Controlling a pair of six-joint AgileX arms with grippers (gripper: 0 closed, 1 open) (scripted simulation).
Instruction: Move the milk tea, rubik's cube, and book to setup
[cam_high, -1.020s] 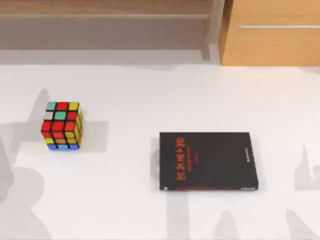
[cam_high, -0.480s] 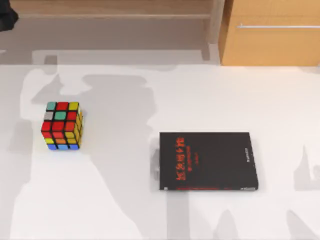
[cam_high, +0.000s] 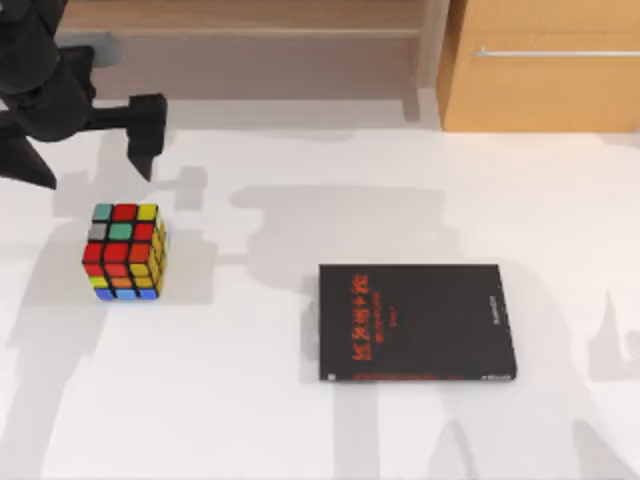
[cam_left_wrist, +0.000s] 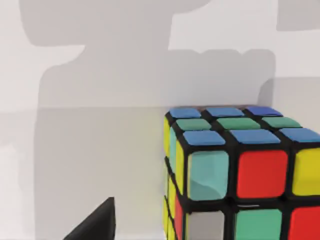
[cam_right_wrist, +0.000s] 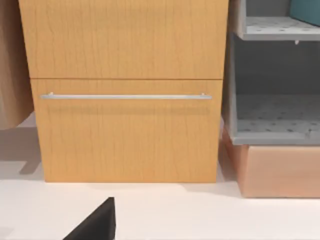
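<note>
The rubik's cube (cam_high: 125, 251) looks like glossy plastic with smooth stickers. The book (cam_high: 417, 322) has a matt black cover. The table (cam_high: 300, 430) is smooth and white. The far right cabinet (cam_high: 545, 65) is grained wood with a metal handle (cam_high: 555, 52).

Rubik's cube (cam_high: 124, 251): black edges, multicoloured stickers. Book (cam_high: 417, 322): black cover, what looks like red lettering. White surface (cam_high: 300, 430).

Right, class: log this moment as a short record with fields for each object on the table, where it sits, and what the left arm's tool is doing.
rubik's cube: top view's left side of the table, untouched
book: flat, black cover, right of centre
left tool: open, just behind the cube, holding nothing
cabinet: back right, drawer closed
</note>
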